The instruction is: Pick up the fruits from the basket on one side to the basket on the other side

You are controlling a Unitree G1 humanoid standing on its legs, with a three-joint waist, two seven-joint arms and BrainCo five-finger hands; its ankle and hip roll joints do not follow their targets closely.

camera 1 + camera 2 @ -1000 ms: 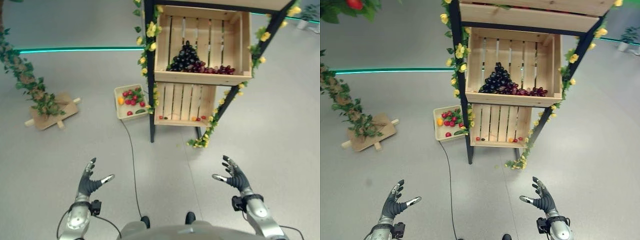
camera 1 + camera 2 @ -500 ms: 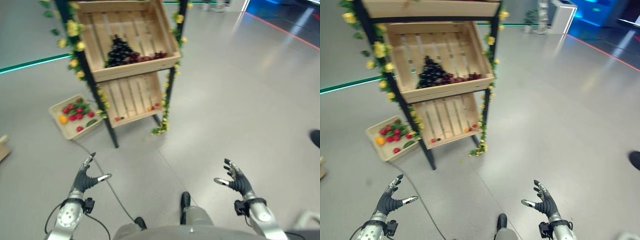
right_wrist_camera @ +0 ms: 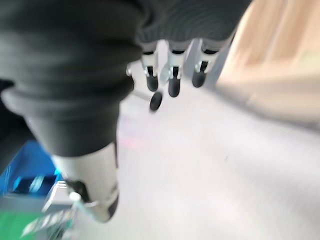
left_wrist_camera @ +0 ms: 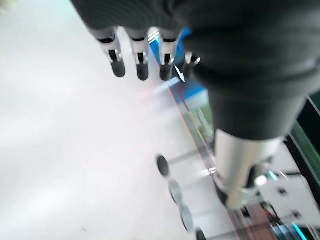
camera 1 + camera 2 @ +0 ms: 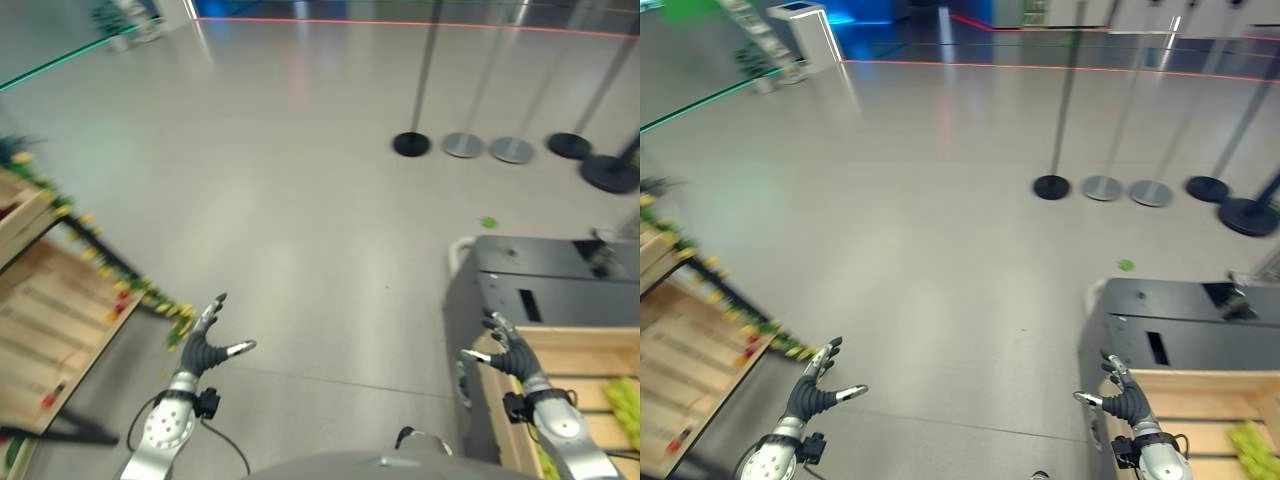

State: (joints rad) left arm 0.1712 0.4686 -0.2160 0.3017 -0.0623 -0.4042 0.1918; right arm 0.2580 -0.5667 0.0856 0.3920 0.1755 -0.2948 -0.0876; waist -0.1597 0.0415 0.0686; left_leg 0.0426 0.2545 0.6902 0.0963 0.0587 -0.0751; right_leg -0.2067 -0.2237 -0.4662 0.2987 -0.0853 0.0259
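Both hands hang empty with straight fingers. My left hand is at the lower left, beside a wooden crate shelf with a few small red fruits at its front lip. My right hand is at the lower right, just in front of a wooden crate that holds green fruit. In the left wrist view the left fingers point out over bare floor. The right fingers show in the right wrist view beside the crate's wooden wall.
The right-hand crate rests on a dark grey box. Several round stanchion bases with poles stand across the far floor. A small green thing lies on the floor. A yellow flower garland trails along the shelf frame.
The camera has swung far to the right: the crate shelf slid to the left edge, and the crate with green fruit and the stanchions came into view. Both hands stay open and empty.
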